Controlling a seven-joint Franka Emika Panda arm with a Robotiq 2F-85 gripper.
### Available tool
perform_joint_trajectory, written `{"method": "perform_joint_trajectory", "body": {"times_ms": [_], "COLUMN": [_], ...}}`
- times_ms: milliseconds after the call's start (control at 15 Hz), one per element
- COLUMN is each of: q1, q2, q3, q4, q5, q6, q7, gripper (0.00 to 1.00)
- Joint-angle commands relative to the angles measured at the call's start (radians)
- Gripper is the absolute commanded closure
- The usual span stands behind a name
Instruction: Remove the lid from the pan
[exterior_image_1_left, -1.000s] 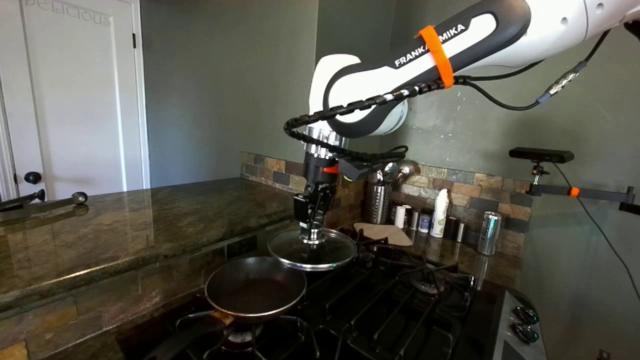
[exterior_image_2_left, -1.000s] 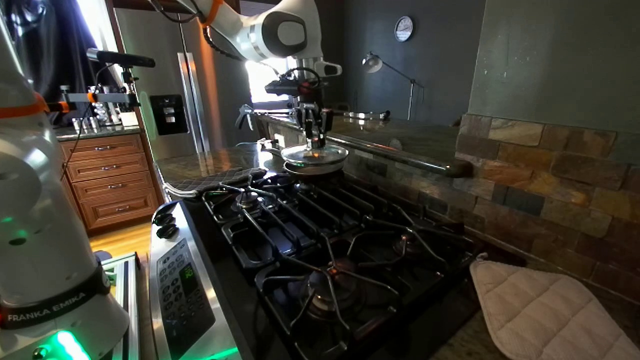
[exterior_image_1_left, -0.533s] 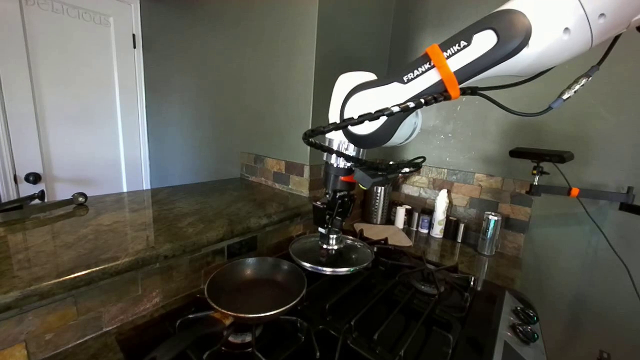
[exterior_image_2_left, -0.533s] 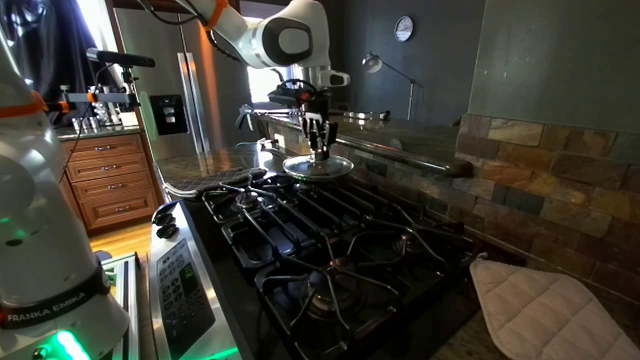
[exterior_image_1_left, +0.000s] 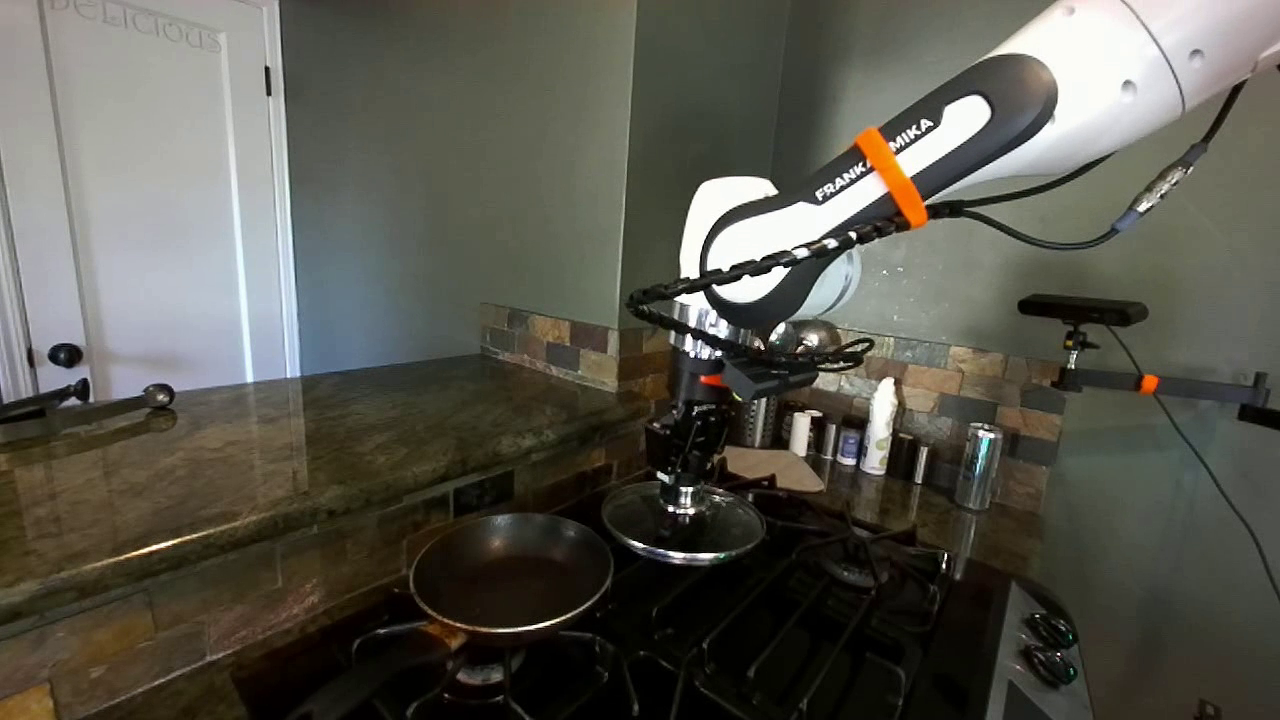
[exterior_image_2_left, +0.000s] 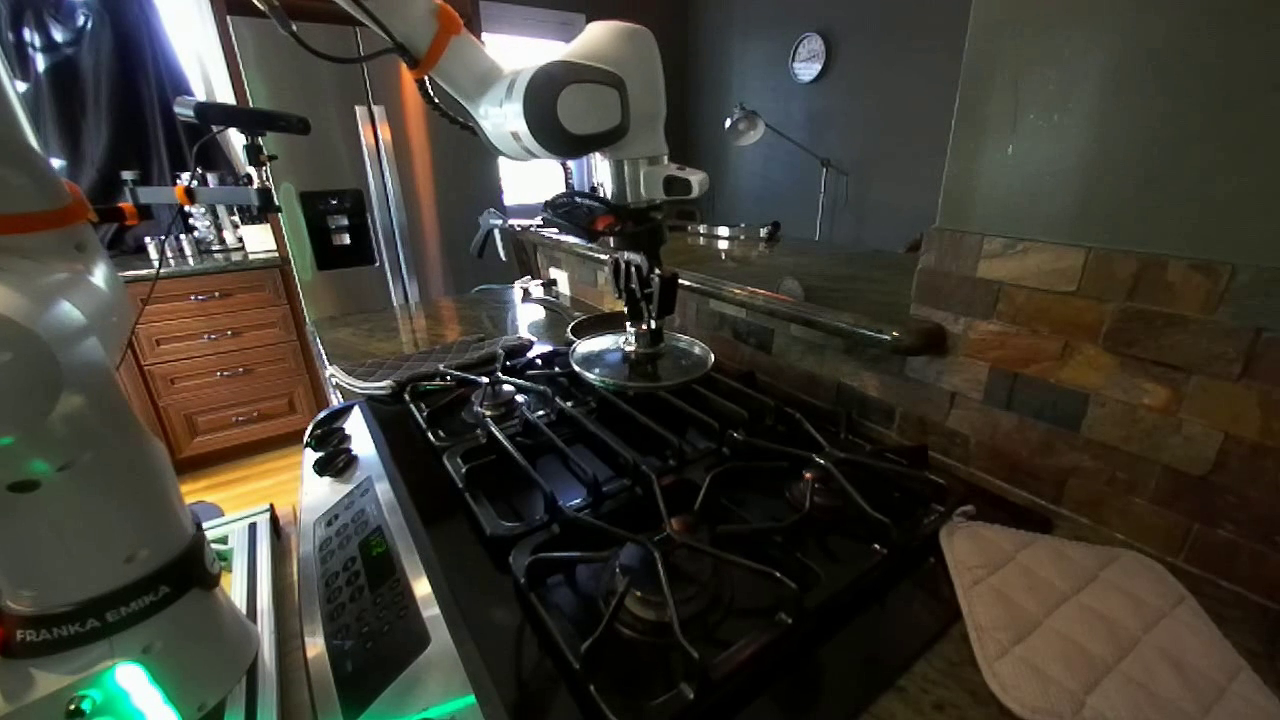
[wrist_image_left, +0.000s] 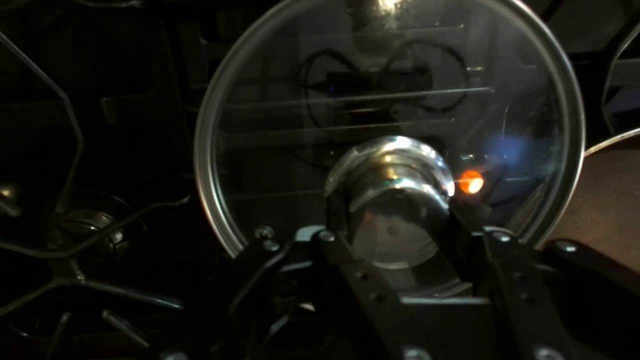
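The round clear-glass lid (exterior_image_1_left: 700, 532) has a silver rim; the round, shallow, dark metal frying pan (exterior_image_1_left: 510, 580) is brownish inside. Rectangular stone wall tiles (exterior_image_2_left: 1090, 350) mix rust, tan and grey; the beige cloth pad (exterior_image_2_left: 1100, 625) has crossing stitched lines.

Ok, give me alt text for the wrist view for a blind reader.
A black two-fingered gripper holds a round, metal-rimmed glass lid by its shiny metal knob over a black gas stovetop. Part of a round, brown-lined pan shows at the right edge.
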Motion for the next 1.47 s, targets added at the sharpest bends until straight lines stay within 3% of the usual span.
{"method": "perform_joint_trajectory", "body": {"times_ms": [0,667,1400], "q1": [-0.008,-0.015,-0.026], "q2": [-0.028,-0.006,-0.003], "q3": [-0.008,-0.017,-0.026], "q4": [-0.043,-0.099,-0.153], "q5": [0.013,0.032,0.053], "q6": [0.030,0.170,0.210], "q7": [0.027,0.038,0.028], "gripper": [0.77,0.77,0.77]}}
